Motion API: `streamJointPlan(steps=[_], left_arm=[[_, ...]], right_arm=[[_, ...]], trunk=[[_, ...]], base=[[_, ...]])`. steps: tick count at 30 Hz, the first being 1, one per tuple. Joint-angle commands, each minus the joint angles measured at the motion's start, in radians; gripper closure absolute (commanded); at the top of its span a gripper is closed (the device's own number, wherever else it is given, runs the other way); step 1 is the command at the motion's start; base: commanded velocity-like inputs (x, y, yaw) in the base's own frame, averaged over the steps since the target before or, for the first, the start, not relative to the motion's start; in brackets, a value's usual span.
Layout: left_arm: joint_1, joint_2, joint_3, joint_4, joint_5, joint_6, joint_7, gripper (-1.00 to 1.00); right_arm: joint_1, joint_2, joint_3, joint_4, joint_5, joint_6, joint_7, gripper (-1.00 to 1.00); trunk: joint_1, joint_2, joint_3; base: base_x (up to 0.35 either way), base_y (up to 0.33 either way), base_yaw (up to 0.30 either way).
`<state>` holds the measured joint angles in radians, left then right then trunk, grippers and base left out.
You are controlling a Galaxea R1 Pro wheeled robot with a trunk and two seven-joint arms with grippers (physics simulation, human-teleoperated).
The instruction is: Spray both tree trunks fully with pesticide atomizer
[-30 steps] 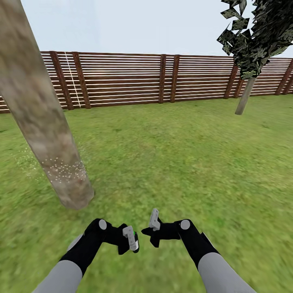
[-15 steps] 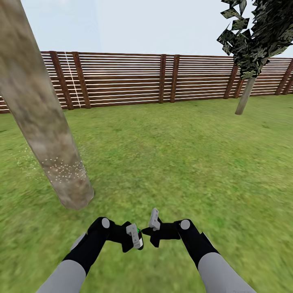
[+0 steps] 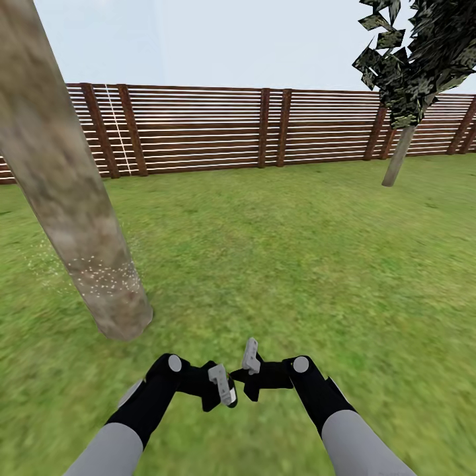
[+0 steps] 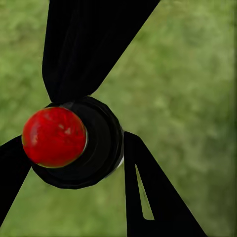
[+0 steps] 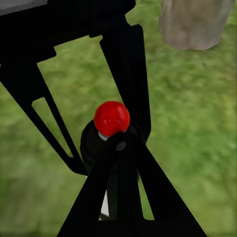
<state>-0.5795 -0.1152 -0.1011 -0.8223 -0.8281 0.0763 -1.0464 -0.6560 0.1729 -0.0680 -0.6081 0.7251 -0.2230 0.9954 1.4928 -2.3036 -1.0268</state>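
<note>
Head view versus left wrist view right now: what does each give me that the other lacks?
Head view adds the wooden fence, the near tree trunk with white specks low down, and a second tree far right. Left wrist view adds the pesticide atomizer, dark body with a red cap, between black fingers. Both show grass and the left gripper.

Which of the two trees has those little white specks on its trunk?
The near tree, the thick trunk leaning at the left close to the robot. White specks dot its lower trunk. The far tree by the fence shows none.
</note>
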Motion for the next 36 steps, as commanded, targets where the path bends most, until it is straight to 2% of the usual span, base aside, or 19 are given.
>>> streamJointPlan(steps=[1,6,10,12,13,15,16,19,21,22,23,24,25,27,29,31,33,35,36], left_arm=[[0.0,-0.001,0.0,-0.002,-0.002,0.007,-0.004,1.0],[0.0,0.001,-0.002,0.002,-0.004,0.007,-0.005,1.0],[0.001,0.024,0.004,0.006,-0.011,0.006,-0.006,1.0],[0.006,0.077,0.006,0.006,-0.012,0.004,-0.006,1.0],[0.008,0.121,0.008,0.006,-0.012,-0.001,-0.006,1.0],[0.011,0.185,0.01,0.006,-0.01,-0.006,-0.007,1.0],[0.012,0.218,0.01,0.006,-0.007,-0.007,-0.007,1.0],[0.013,0.313,0.011,0.007,-0.002,-0.007,-0.006,1.0],[0.018,0.362,0.027,0.026,0.002,-0.006,0.005,1.0],[0.02,0.373,0.076,0.035,0.011,-0.006,0.032,1.0],[0.023,0.377,0.151,0.041,0.02,-0.006,0.072,1.0],[0.027,0.376,0.276,0.056,0.034,-0.006,0.134,1.0],[0.029,0.374,0.382,0.077,0.054,-0.006,0.171,1.0],[0.031,0.371,0.6,0.156,0.109,-0.017,0.253,1.0],[0.032,0.37,0.747,0.256,0.146,-0.074,0.38,1.0],[0.032,0.37,0.809,0.417,0.156,-0.175,0.561,1.0],[0.038,0.37,0.828,0.576,0.162,-0.299,0.758,1.0],[0.055,0.362,0.834,0.701,0.164,-0.424,0.928,1.0],[0.071,0.349,0.835,0.741,0.164,-0.475,0.994,1.0]], right_arm=[[-0.001,0.002,-0.007,-0.001,0.01,-0.006,0.005,1.0],[-0.001,0.002,-0.007,-0.001,0.009,-0.006,0.005,1.0],[-0.001,0.002,-0.007,-0.001,0.01,-0.006,0.005,1.0],[-0.001,0.002,-0.007,-0.001,0.01,-0.006,0.005,1.0],[-0.001,0.002,-0.007,-0.001,0.01,-0.006,0.005,1.0],[-0.001,0.002,-0.007,0.001,0.01,-0.006,0.005,1.0],[-0.001,0.002,-0.008,0.002,0.01,-0.006,0.005,-1.0],[-0.001,0.002,-0.01,0.003,0.01,-0.007,0.005,-1.0],[0.0,0.002,-0.013,0.005,0.011,-0.007,0.002,-1.0],[0.001,0.002,-0.014,0.013,0.013,-0.008,0.001,-1.0],[0.002,0.002,-0.015,0.033,0.013,-0.009,-0.001,-1.0],[0.003,0.002,-0.017,0.089,0.012,-0.011,-0.026,-1.0],[0.004,-0.035,-0.023,0.144,0.005,-0.012,-0.083,-1.0],[0.004,-0.126,-0.049,0.294,-0.054,-0.035,-0.259,-1.0],[0.006,-0.19,-0.059,0.421,-0.161,-0.092,-0.437,-1.0],[0.043,-0.214,-0.062,0.494,-0.297,-0.16,-0.729,-1.0],[0.107,-0.219,-0.061,0.516,-0.404,-0.254,-1.032,-1.0],[0.14,-0.223,-0.063,0.523,-0.466,-0.351,-1.215,-1.0],[0.15,-0.243,-0.065,0.524,-0.506,-0.378,-1.268,-1.0]], trunk=[[0.0,0.0,-0.001],[0.0,0.0,-0.001],[0.0,0.0,-0.001],[0.0,0.0,-0.001],[0.0,0.0,-0.001],[0.0,0.0,-0.001],[0.0,0.0,-0.001],[0.0,0.0,-0.001],[0.0,0.0,-0.001],[0.0,0.0,-0.001],[0.0,0.0,-0.001],[0.0,0.0,-0.001],[0.0,0.0,-0.001],[0.0,0.0,-0.001],[0.0,0.0,-0.001],[0.0,0.0,-0.001],[0.0,0.0,-0.001],[0.0,0.0,-0.001],[0.0,0.0,-0.001]], base=[[0.0,0.0,0.0],[0.0,0.0,0.0],[0.0,0.0,0.0],[0.0,0.0,0.0],[0.0,0.0,0.0],[0.0,0.0,0.0],[0.0,0.0,0.0],[0.0,0.0,0.0],[0.0,0.0,0.0],[0.0,0.0,0.0],[0.0,0.0,0.0],[0.0,0.0,0.0],[0.0,0.0,0.0],[0.0,0.0,0.0],[0.0,0.0,0.0],[0.0,0.0,0.0],[0.0,0.0,0.0],[0.0,0.0,0.0],[0.0,0.0,0.0]])
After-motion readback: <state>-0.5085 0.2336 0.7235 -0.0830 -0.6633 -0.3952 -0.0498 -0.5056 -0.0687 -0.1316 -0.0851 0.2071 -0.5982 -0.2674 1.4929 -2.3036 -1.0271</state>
